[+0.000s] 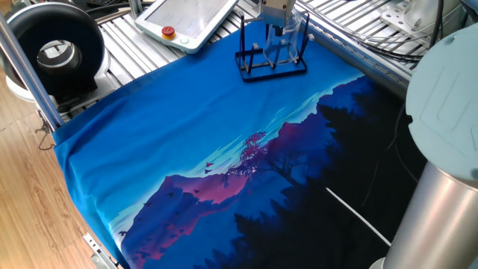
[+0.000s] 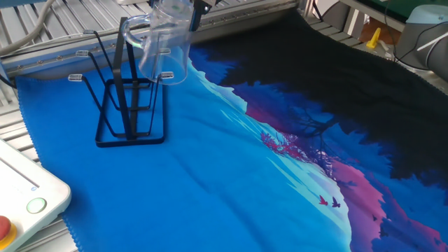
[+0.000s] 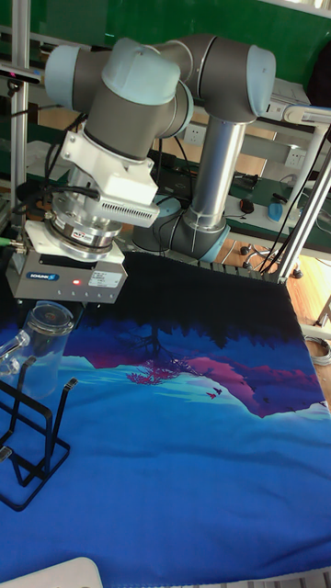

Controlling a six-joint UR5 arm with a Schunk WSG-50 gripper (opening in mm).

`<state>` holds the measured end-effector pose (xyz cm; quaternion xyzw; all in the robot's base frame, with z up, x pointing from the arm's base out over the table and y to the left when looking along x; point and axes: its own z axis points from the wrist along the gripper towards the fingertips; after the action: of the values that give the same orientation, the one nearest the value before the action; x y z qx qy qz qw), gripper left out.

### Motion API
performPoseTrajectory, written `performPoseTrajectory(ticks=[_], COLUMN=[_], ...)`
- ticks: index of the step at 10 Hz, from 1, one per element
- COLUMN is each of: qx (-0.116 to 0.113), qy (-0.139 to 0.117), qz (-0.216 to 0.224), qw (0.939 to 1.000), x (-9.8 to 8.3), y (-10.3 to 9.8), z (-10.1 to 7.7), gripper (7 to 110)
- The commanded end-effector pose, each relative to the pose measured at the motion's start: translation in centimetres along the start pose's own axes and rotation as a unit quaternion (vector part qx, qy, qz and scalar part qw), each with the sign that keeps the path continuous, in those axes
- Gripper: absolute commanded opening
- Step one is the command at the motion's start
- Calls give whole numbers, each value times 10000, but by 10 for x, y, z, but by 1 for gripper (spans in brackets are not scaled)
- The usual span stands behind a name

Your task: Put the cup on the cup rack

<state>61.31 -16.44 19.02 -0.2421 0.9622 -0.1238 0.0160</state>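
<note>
Here the cup (image 2: 164, 49) is hanging tilted over the cup rack (image 2: 126, 98), its mouth facing down and toward the upright pegs, its long axis leaning rather than vertical. The gripper (image 3: 51, 308) is sitting directly above the cup's base, apparently pinching it, though its fingers are hidden in all 3 views, so the grip is a judgement. The coming move is turning on lining the cup's mouth up with 1 peg. The other fixed view is showing the cup overlapping the pegs; the tall fixed view is showing the arm and the cup just beside the pegs on the desk (image 1: 187, 149).
</note>
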Motion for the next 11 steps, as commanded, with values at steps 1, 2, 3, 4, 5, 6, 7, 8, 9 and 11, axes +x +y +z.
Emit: performPoseTrajectory(ticks=[1,2,3,4,5,6,7,8,9,11], qx=[-99,-106,-95,-80,-64,-47,-6,21,42,41], qy=[-60,-64,-84,-111,-94,-93,-89,-110,-133,-160], qz=[-39,-38,-61,-61,-40,-42,-22,7,13,-62], qw=[9999,9999,9999,9999,9999,9999,10000,9999,9999,9998], x=[-3,-2,-2,-1,6,10,14,16,17,17], y=[4,3,2,1,-1,-3,-7,-9,-11,-11], z=[0,-2,-3,-6,-9,-7,-2,4,10,12], gripper=[22,22,22,22,22,22,22,22,22,22])
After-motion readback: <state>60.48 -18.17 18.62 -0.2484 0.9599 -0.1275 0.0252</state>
